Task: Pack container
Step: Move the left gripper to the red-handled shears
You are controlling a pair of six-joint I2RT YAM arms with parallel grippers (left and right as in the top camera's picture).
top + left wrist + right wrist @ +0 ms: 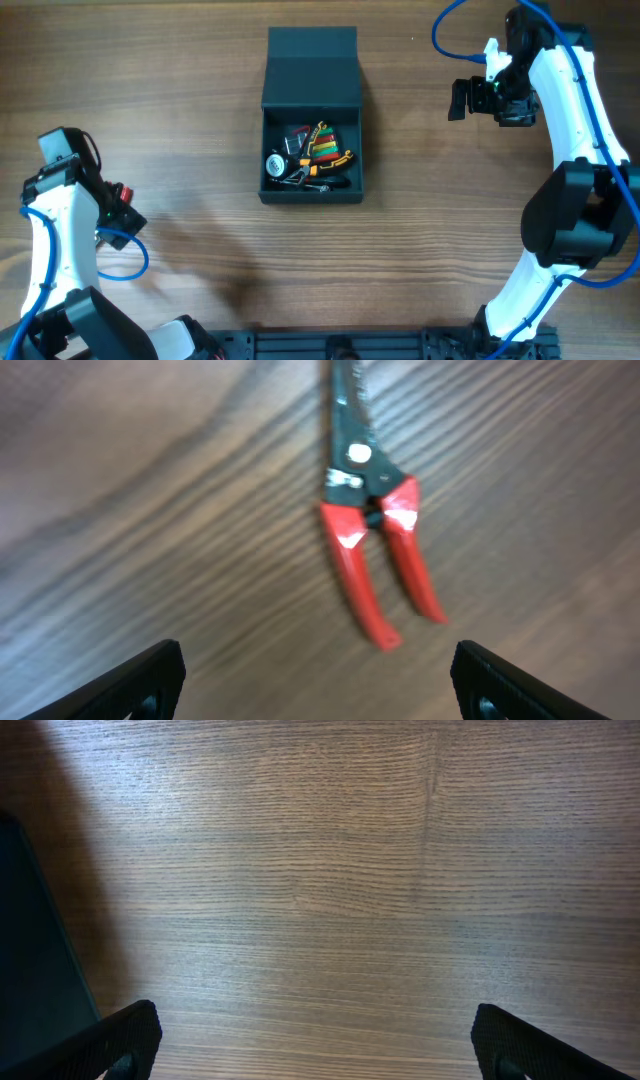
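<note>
The container (312,197), a dark teal-grey box, stands open at the table's middle with its lid (312,60) tipped back. Several hand tools lie inside, among them a colourful key set (324,141) and a round tape measure (274,163). Red-handled pliers (375,530) lie on the wood just ahead of my left gripper (320,680), which is open, empty and apart from them. In the overhead view the pliers (122,191) show as a red bit beside the left gripper (120,210). My right gripper (460,98) is open and empty to the right of the container.
In the right wrist view the open right gripper (315,1040) is over bare wood, and the container's dark wall (30,950) fills the left edge. The arm bases stand along the table's front edge.
</note>
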